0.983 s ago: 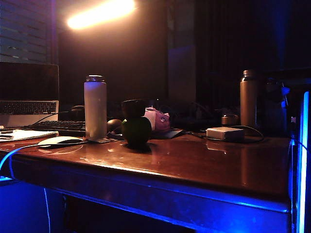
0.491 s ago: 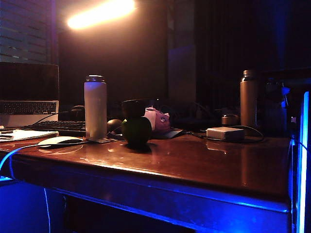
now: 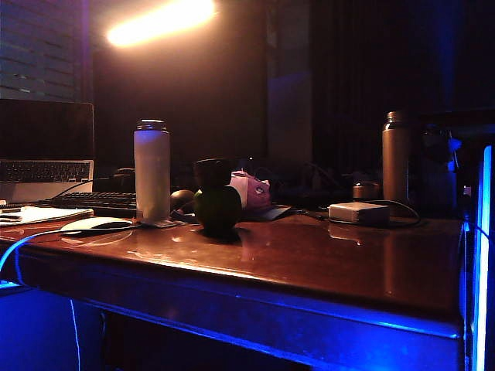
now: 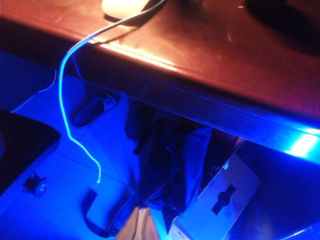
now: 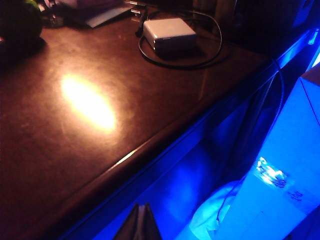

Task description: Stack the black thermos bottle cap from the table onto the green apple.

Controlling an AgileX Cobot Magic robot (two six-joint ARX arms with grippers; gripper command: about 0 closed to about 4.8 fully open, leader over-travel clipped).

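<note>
Exterior view: we see the black thermos bottle cap (image 3: 212,171) atop the green apple (image 3: 217,209) on the desk (image 3: 325,263). Left gripper (image 4: 141,225) and right gripper (image 5: 142,222) hang off the desk edge, jaws seemingly clenched, empty.

A white bottle (image 3: 151,171), laptop (image 3: 45,151), keyboard (image 3: 91,202), mouse (image 3: 96,225) and power adapter (image 3: 358,212) share the table (image 3: 325,267).

- You see a dark room, a warm ceiling light (image 3: 161,21) glowing overhead.
- A glossy brown table (image 3: 309,263), its front edge blue-lit.
- Blue-lit tiled floor (image 4: 45,210) below.
</note>
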